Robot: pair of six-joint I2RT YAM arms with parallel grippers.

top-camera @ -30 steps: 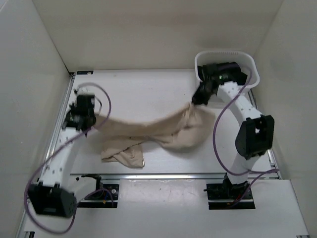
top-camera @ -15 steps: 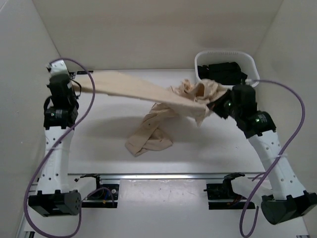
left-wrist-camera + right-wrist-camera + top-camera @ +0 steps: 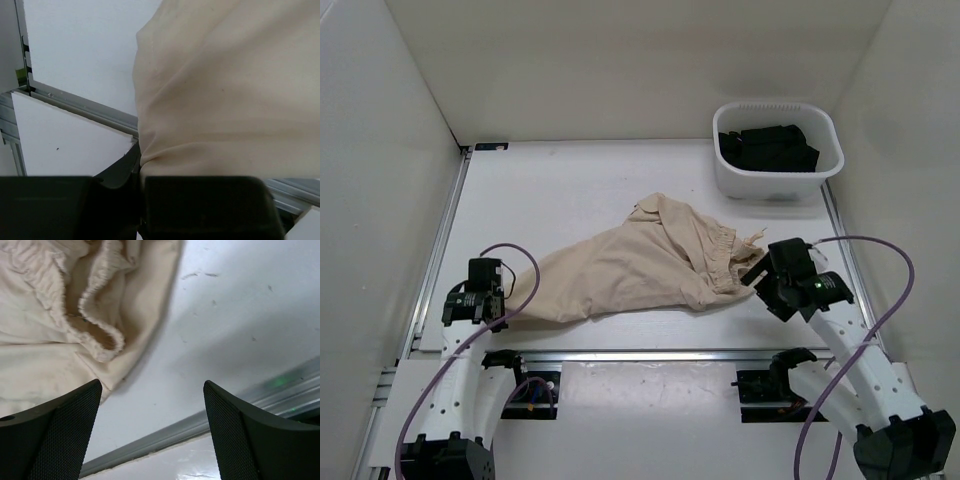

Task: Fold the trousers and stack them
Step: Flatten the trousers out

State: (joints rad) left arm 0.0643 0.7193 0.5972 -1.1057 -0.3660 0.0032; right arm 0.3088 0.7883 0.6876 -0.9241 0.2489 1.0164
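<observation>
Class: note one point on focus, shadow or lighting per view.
Top external: even light, sharp, faint shadow under the trousers. Left wrist: left claw a dark blur at the bottom. Right wrist: right claw blurred, waistband sharp, soft shadow on the table.

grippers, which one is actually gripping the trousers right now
The left gripper: its jaws are shut on the narrow end of the trousers. The right gripper is open, fingers spread wide, with the gathered waistband lying just beyond them.

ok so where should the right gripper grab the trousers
Probably the gathered waistband, approached low from the right. Its ruffled rim stands up as a thick ridge facing the open right gripper, while the rest of the trousers lie flat.
</observation>
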